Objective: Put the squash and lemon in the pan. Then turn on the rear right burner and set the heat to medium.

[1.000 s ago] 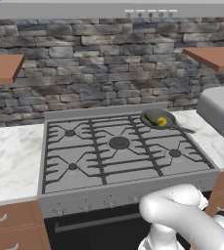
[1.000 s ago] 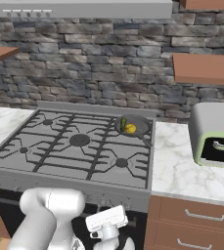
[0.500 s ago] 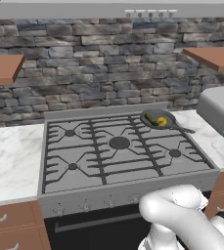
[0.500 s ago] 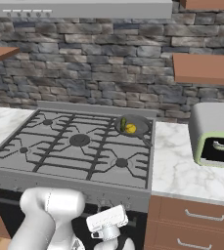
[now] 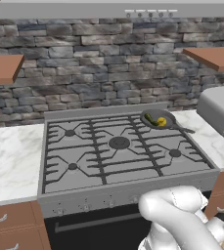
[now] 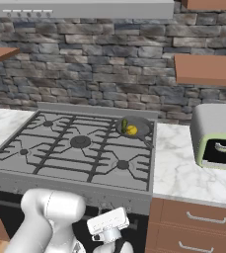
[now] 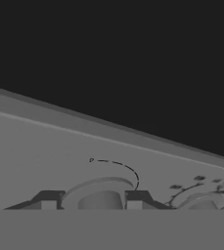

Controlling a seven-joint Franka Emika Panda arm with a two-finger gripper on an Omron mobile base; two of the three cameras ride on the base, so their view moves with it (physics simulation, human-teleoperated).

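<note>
The dark pan point(image 5: 167, 117) point(image 6: 140, 126) sits at the stove's rear right and covers the rear right burner. In it lie the yellow lemon point(image 5: 161, 121) point(image 6: 131, 130) and, touching it, the dark green squash point(image 5: 150, 118) point(image 6: 124, 124). My arm reaches down in front of the stove, and its white hand point(image 6: 108, 225) hangs just below the control panel. In the hand view my gripper point(image 7: 91, 201) is open around a round grey knob point(image 7: 101, 195) of the panel, one dark fingertip at each side. A thin curved dial line arcs above the knob.
A second knob point(image 7: 204, 200) sits just right of the first one. The black oven door lies under the panel point(image 6: 45, 185). A grey and green toaster oven point(image 5: 221, 110) point(image 6: 218, 136) stands on the marble counter right of the stove. Wooden drawers point(image 6: 193, 220) flank the oven.
</note>
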